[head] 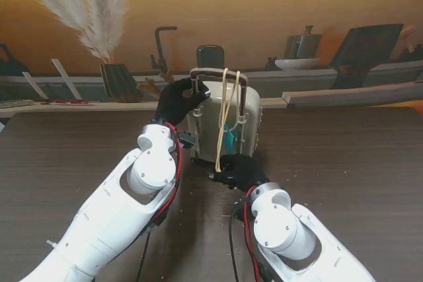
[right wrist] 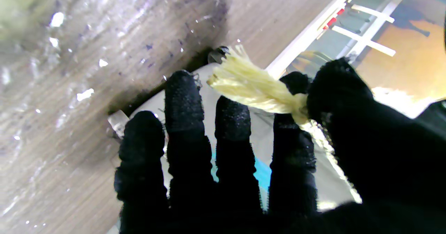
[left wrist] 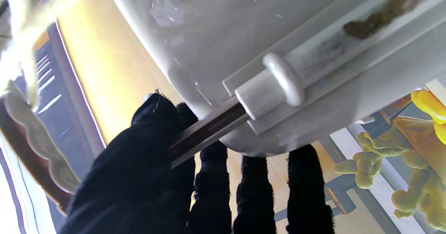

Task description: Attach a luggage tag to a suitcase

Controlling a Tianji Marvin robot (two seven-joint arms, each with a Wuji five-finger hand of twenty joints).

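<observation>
stand view: right hand (head: 239,171) pinches the tag cord (head: 223,123) (looped over suitcase (head: 225,127) handle); left hand (head: 177,100) grips the handle.

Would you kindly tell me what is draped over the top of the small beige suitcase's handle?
A pale yellow cord loops over the pull-up handle of the small beige suitcase, its frayed end pinched in the right hand. The left hand covers the handle's left post. A teal tag is partly hidden.

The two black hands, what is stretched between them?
The stand view shows a yellow cord running from the suitcase handle, beside the left hand, down the suitcase to the right hand, which pinches its frayed end.
</observation>
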